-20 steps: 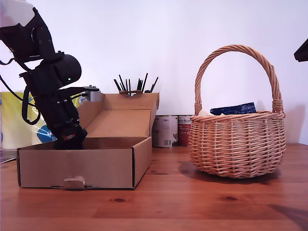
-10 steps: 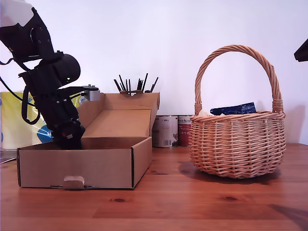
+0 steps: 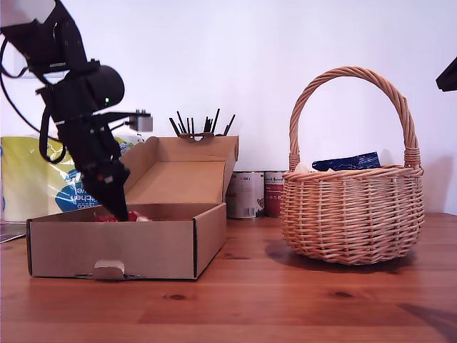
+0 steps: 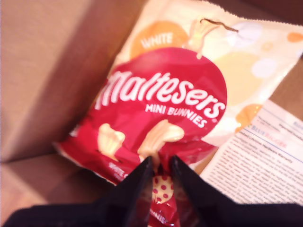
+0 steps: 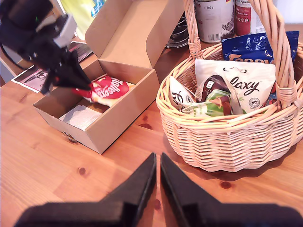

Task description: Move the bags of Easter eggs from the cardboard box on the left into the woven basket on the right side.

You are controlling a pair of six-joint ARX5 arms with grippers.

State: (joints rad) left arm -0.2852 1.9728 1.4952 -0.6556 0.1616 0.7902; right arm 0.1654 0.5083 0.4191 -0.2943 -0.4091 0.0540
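Pinching with my first pincer (image 4: 161, 163): jaws clamped on the bottom edge of the glossy red-and-cream Maltesers sweet pouch (image 4: 165, 94), fingertips closed over the foil with only the crumpled seam between them.

Half a second ago, sat lower inside the shallow brown corrugated cardboard box (image 3: 114, 246), tips hidden behind the front wall. Now stands higher and leans toward the box's middle, with a sliver of the red pouch (image 3: 107, 216) showing just above the box's front rim. From the second wrist view, hangs over the box's near compartment, pouch (image 5: 106, 89) tilted up off the floor of the box beside a white printed leaflet (image 5: 83, 116) lying flat within.

Reads as grasp made and lift begun; looks like the last pouch in the box, since nothing but the leaflet shows there. Grip sits low on one edge, so may swing or slip during the carry.

Round tan wicker basket (image 3: 350, 214) well apart from the box on the wooden bench (image 3: 285, 300), on the exterior view's right, already holding a white Galaxy pouch (image 5: 236, 82), a dark blue pouch (image 5: 251, 47) and others.

Hovering beyond the box, short of the basket: my second pincer (image 5: 157, 158), jaws drawn together, holding nothing.
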